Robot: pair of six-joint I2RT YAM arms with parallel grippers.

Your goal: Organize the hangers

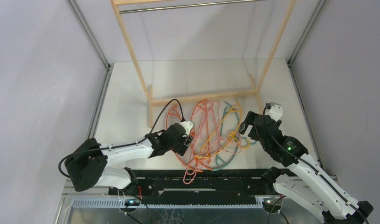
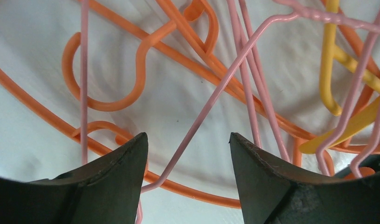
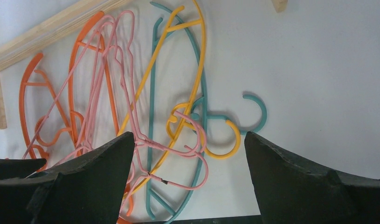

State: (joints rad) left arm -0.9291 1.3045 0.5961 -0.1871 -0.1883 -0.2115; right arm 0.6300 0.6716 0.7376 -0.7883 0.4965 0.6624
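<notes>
The hangers [image 1: 211,135] lie in one tangled heap on the table [image 1: 127,93]. The heap sits just in front of the bottom bar of the wooden rack [image 1: 132,51].

The orange hangers [image 3: 24,93] are in the part of the heap nearest the rack's left leg. The pink hangers [image 3: 108,70] are in the middle and lie across the orange ones. The teal hanger [image 3: 153,93] and the yellow-orange hanger [image 3: 197,56] are on the side nearer the rack's right leg. Their hooks point to the right and cross each other, and a pink hook lies over them.

The left hand [image 1: 187,138] is at the edge of the heap, in front of the rack's left leg. Its two fingers are wide apart and it grips nothing. In its own camera, a thin pink wire runs on a slant through the gap between the fingers. I cannot tell if the wire touches a finger.

The right hand [image 1: 246,126] is at the other edge of the heap, in front of the rack's right leg. Its fingers are spread wide too, with nothing in them. Its camera looks through the gap at the teal and yellow-orange hooks.
</notes>
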